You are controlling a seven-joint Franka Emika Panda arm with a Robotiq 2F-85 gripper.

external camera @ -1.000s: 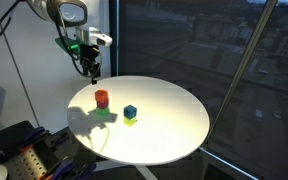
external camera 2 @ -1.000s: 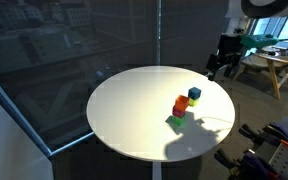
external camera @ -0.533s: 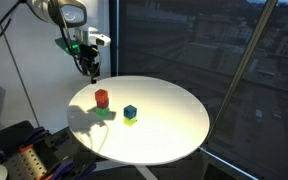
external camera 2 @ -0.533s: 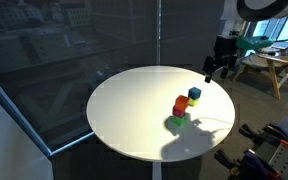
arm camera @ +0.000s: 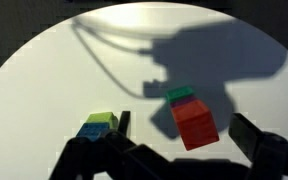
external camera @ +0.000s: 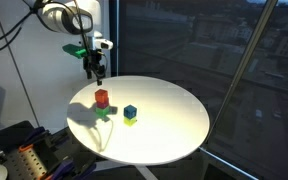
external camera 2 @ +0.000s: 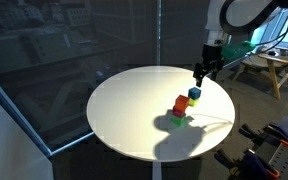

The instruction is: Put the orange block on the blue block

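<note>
The orange block (external camera: 101, 96) tops a small stack, with a magenta-red cube under it and a green cube (external camera 2: 174, 121) at the bottom. It also shows in an exterior view (external camera 2: 182, 102) and in the wrist view (arm camera: 195, 123). The blue block (external camera: 130, 110) (external camera 2: 194, 93) sits on a yellow-green cube (arm camera: 103, 119) beside the stack, and it shows in the wrist view (arm camera: 91, 131) too. My gripper (external camera: 97, 70) (external camera 2: 199, 76) (arm camera: 184, 126) is open and empty. It hangs in the air above the stack, near the table's edge.
The blocks stand on a round white table (external camera: 169, 120) (external camera 2: 124, 110). A dark window wall runs behind it. A wooden chair (external camera 2: 269, 62) and equipment (external camera: 14, 150) stand beyond the table's edge.
The gripper has moved slightly towards the blocks and stayed open. The blocks have not moved.
</note>
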